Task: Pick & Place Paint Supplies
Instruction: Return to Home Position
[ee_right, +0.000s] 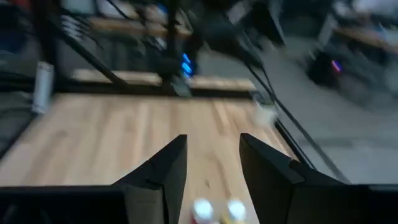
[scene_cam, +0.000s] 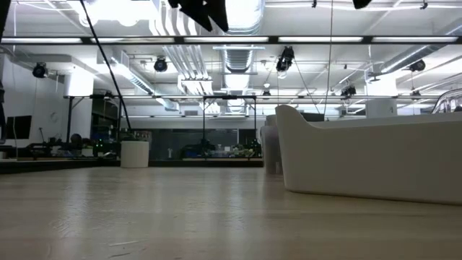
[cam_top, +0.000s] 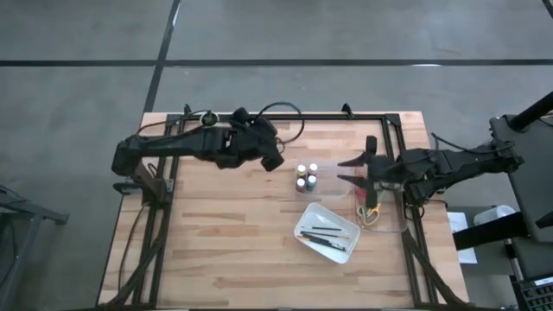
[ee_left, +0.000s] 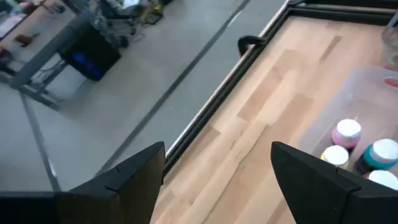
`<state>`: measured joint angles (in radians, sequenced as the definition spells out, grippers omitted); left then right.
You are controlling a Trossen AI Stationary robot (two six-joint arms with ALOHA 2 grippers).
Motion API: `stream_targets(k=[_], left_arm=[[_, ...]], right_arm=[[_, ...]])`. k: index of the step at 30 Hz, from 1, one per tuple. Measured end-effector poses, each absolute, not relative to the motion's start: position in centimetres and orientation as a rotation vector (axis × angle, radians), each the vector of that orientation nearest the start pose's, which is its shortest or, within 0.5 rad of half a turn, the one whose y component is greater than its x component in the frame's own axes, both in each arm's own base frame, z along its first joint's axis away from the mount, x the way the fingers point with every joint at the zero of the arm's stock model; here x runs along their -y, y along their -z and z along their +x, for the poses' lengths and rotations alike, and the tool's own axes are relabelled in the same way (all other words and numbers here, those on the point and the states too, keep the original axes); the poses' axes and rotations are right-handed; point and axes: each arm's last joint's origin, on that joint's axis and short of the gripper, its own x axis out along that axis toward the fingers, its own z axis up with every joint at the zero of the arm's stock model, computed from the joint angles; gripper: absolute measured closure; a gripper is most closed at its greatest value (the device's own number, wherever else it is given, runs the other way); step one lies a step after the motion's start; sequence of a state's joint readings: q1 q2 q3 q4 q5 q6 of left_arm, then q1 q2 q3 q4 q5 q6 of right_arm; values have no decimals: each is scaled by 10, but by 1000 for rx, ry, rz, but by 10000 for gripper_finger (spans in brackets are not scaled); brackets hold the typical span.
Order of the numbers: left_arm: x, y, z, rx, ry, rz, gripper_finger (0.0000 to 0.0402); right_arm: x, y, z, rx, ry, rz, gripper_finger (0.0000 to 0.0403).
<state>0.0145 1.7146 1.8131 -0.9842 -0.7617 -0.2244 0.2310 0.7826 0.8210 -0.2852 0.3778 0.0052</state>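
Several small paint bottles [cam_top: 307, 177] with pale caps stand upright in a cluster in a clear plastic container, between my two grippers; their caps [ee_left: 348, 134] also show in the left wrist view. Thin dark brushes [cam_top: 326, 234] lie in the white tray [cam_top: 304, 226]. Yellow- and green-handled scissors [cam_top: 370, 216] lie below the right gripper. My left gripper [cam_top: 275, 161] hovers open, left of the bottles and toward the far edge. My right gripper [cam_top: 350, 170] hovers open just right of them, its fingers pointing at them. Both are empty.
The clear plastic container [ee_left: 373, 93] sits on the table under the bottles, reaching toward the right. The black frame rail [cam_top: 285, 117] runs along the table's far edge and sides. Bare wood [cam_top: 225, 250] lies at the near left. The tray's wall [scene_cam: 375, 159] fills the low view's right.
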Motion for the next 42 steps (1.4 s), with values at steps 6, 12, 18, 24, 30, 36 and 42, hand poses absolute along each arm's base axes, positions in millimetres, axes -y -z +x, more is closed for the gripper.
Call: stream_targets(k=[6,12,18,24,30,36,42], left_arm=[[-1,-366,334,-612,-903,181,106],[12,-345,293,-446,-829,154,106],[13,-299,248,-179,-573,137,106],[8,-227,194,6,-489,-19,106],[-2,-183,150,117,-638,-202,106],[-4,-167,134,111,-647,-229,106],[-5,-156,133,26,-676,-242,106]], right_arm=[[-30,-329,152,-123,-48,-135,260],[-25,-310,129,-92,-53,-130,260],[-19,-290,106,17,-45,-109,260],[-15,-262,86,101,-51,-30,260],[-11,-248,69,225,-34,-37,260],[-12,-249,73,209,-37,-38,260],[-10,-252,67,232,-37,-37,260]])
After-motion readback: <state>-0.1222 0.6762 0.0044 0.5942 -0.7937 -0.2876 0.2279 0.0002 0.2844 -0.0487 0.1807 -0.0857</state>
